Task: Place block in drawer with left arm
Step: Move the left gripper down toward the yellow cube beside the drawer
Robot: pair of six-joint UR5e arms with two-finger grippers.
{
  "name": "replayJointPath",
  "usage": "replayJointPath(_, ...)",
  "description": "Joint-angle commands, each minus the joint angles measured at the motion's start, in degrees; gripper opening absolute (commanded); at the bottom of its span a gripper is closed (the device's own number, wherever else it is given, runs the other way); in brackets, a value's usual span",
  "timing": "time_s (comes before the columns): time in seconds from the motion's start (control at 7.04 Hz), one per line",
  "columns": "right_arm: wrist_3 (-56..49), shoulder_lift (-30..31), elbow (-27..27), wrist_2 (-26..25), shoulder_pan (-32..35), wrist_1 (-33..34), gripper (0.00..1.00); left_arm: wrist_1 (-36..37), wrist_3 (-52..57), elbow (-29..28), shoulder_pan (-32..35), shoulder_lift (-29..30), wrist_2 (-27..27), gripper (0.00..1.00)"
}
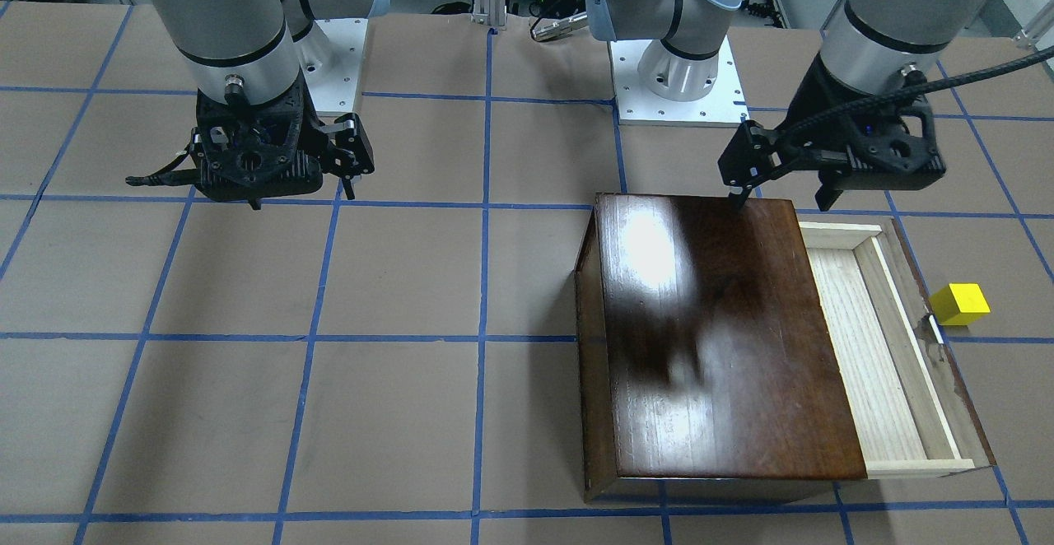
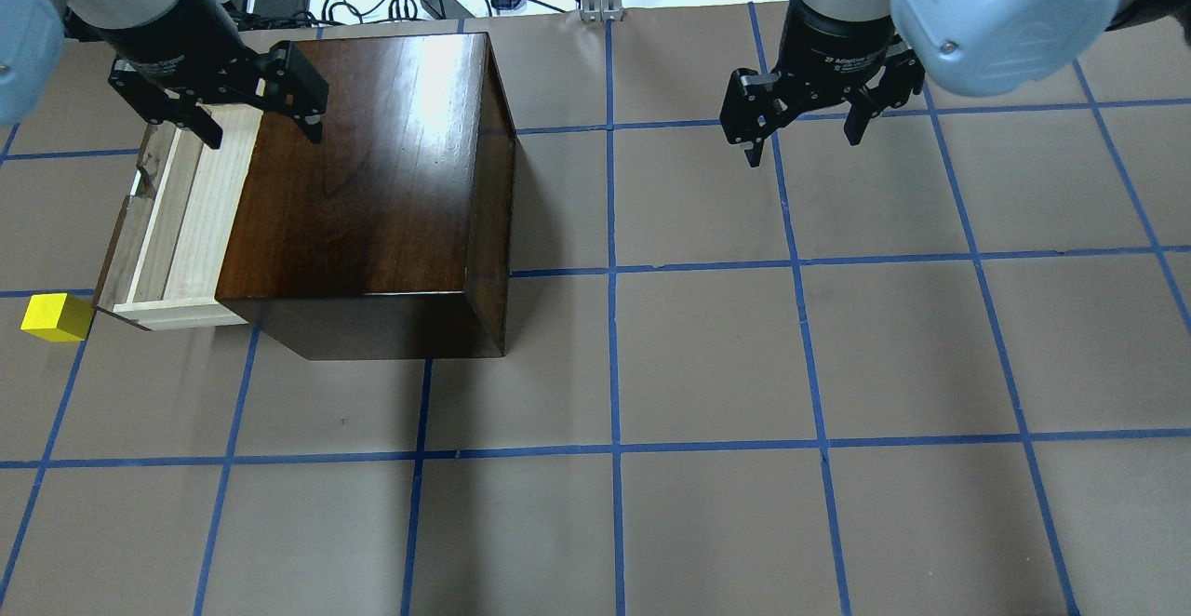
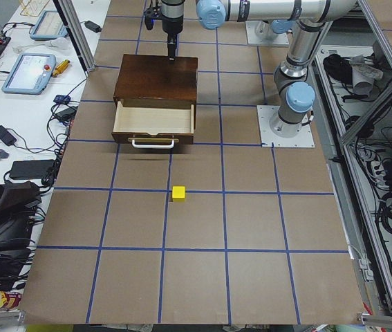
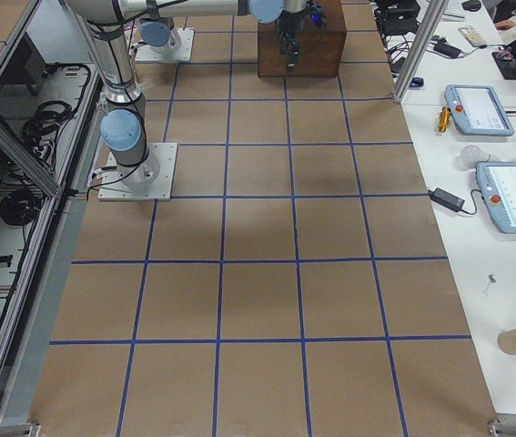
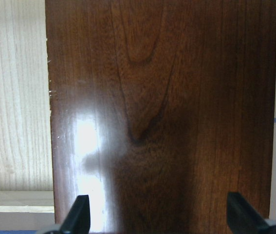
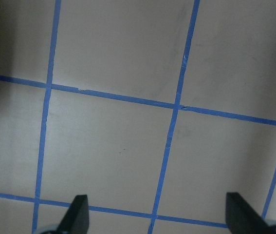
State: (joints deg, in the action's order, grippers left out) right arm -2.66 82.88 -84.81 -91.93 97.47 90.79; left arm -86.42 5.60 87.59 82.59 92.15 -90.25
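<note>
The yellow block (image 1: 959, 304) lies on the table just outside the drawer front; it also shows in the overhead view (image 2: 56, 316) and the left exterior view (image 3: 178, 193). The drawer (image 1: 856, 347) is pulled out of the dark-brown box (image 1: 716, 339) and holds nothing. In the overhead view the drawer (image 2: 181, 216) sticks out of the box (image 2: 372, 179) to the left. My left gripper (image 1: 785, 197) is open and empty, hovering over the box's back edge near the drawer; it also shows overhead (image 2: 263, 132). My right gripper (image 2: 802, 139) is open and empty over bare table.
The drawer's white handle (image 3: 154, 143) faces the block. The arm bases (image 1: 675, 76) stand at the back of the table. The table is brown with blue tape grid lines. Tablets and cables lie beyond the table's front edge.
</note>
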Motion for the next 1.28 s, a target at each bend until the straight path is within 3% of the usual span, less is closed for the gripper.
replayJointPath(0.0, 0.03, 0.00, 0.00, 0.00, 0.00, 0.00, 1.00, -0.76, 7.87, -0.22, -8.55, -1.44, 0.33, 1.00)
replayJointPath(0.85, -0.06, 0.00, 0.00, 0.00, 0.00, 0.00, 1.00, -2.52, 34.53, 0.30, -29.31, -0.14, -0.10, 1.00)
replayJointPath(1.14, -0.06, 0.00, 0.00, 0.09, 0.00, 0.00, 1.00, -1.82, 48.12, 0.65, -34.67, 1.44, -0.10, 1.00)
